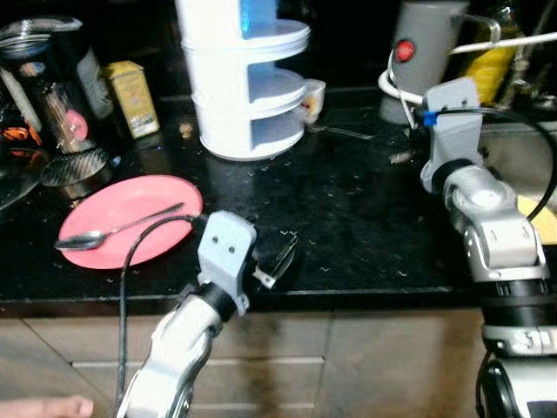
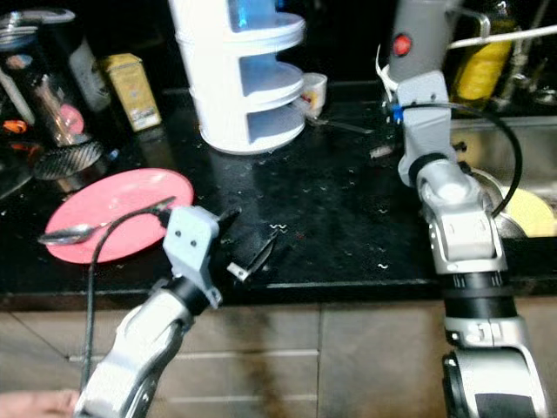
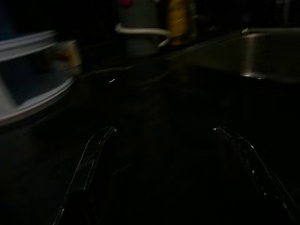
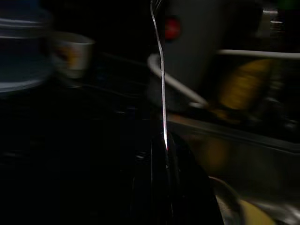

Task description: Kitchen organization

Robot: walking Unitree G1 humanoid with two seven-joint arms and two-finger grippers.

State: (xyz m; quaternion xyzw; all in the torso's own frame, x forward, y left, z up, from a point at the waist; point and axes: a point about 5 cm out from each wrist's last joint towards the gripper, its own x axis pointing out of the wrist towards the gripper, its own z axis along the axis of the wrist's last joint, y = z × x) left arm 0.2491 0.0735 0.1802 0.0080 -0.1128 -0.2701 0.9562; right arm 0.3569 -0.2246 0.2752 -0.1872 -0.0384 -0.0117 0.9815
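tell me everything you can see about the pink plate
The pink plate is round, shallow and matte, plastic by its look. It lies flat and upright on the black countertop, near the front edge on the robot's left. A silver spoon rests across it, bowl over the left rim, handle pointing toward the white tiered stand. The left tool is beside it, not touching. It looks clean.

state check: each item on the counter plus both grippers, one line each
pink plate: flat on counter, spoon on it
spoon: lying across plate, bowl past rim
white tiered rack: upright
left gripper: open, low over counter
right gripper: shut on thin metal utensil
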